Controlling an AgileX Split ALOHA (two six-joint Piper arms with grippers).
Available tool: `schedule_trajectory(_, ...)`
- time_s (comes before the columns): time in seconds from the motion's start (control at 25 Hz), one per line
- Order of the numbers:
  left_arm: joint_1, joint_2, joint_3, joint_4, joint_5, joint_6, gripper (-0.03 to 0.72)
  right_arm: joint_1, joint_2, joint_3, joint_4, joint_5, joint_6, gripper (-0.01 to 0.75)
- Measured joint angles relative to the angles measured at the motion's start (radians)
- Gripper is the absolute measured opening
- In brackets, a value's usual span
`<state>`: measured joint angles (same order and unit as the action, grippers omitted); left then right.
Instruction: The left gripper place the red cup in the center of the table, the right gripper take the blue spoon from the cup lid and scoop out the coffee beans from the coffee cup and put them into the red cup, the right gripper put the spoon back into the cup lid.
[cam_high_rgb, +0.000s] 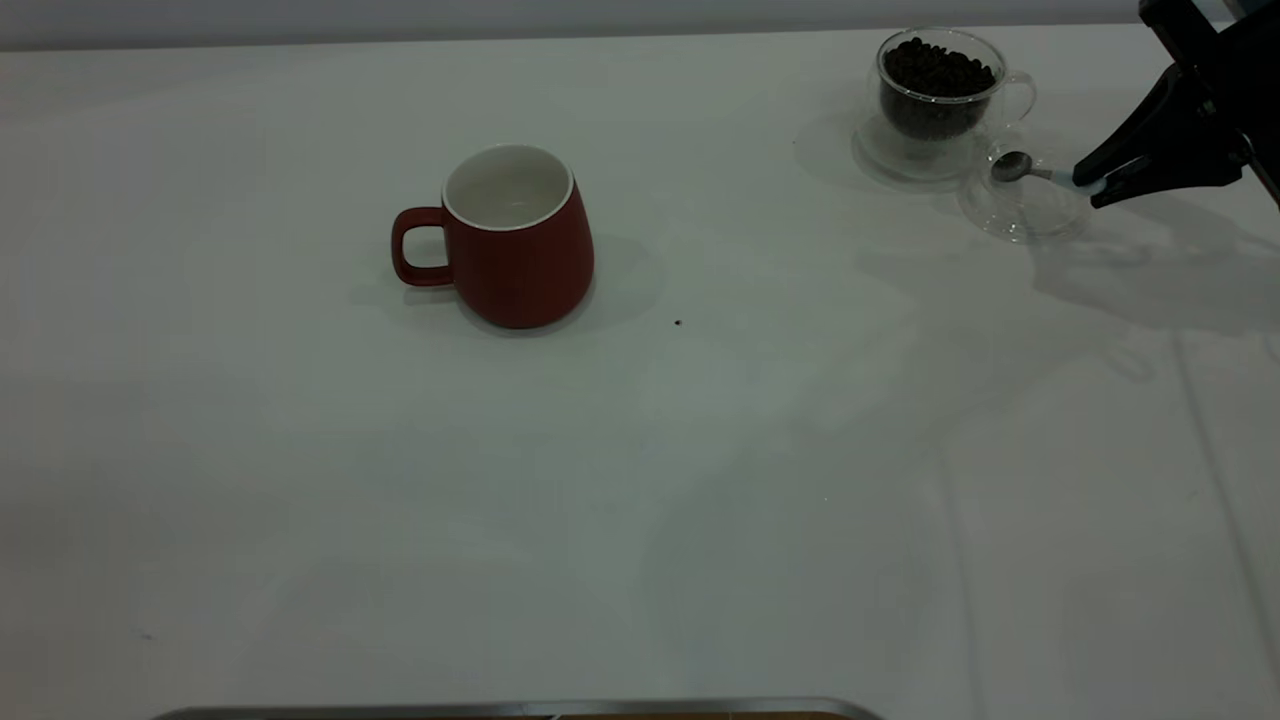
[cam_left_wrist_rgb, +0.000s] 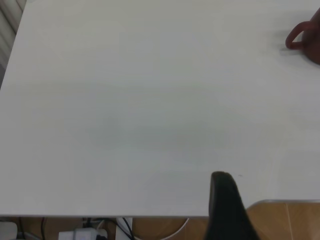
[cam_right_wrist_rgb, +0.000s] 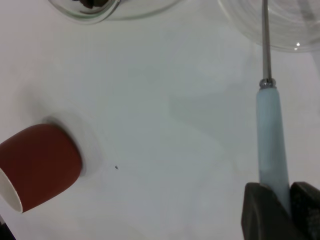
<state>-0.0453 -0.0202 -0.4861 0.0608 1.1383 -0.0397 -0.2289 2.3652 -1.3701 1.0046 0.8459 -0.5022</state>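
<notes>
Red cup (cam_high_rgb: 520, 240) set mid-table, still empty; right gripper (cam_high_rgb: 1092, 184) at 2 o'clock pinching blue spoon (cam_high_rgb: 1035, 172) handle over cup lid (cam_high_rgb: 1030, 215), scooping & return left.

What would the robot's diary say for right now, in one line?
right tool: shut on pale-blue-handled metal spoon over clear round lid | dark red ceramic mug: empty, mid-table | left tool: parked

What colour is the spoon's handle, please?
Pale light blue, clearest in the right wrist view: the blue spoon.
</notes>
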Motion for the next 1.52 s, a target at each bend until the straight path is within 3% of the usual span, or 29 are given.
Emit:
schedule_trajectory(0.44,0.0,0.0,0.0,0.0,0.0,0.0,0.515,0.0,0.024,0.0,0.01,-0.011,-0.014,0.121)
schedule_trajectory(0.8,0.0,0.0,0.0,0.0,0.0,-0.001,0.515,0.0,0.024,0.0,0.01,-0.015,-0.014,0.308)
schedule_trajectory(0.96,0.0,0.0,0.0,0.0,0.0,-0.002,0.515,0.0,0.023,0.0,-0.006,-0.018,-0.014,0.332)
schedule_trajectory(1.24,0.0,0.0,0.0,0.0,0.0,-0.003,0.515,0.016,-0.079,0.0,-0.208,-0.02,0.063,0.354)
schedule_trajectory(1.52,0.0,0.0,0.0,0.0,0.0,-0.003,0.515,0.131,-0.361,0.0,-0.519,0.059,0.205,0.396)
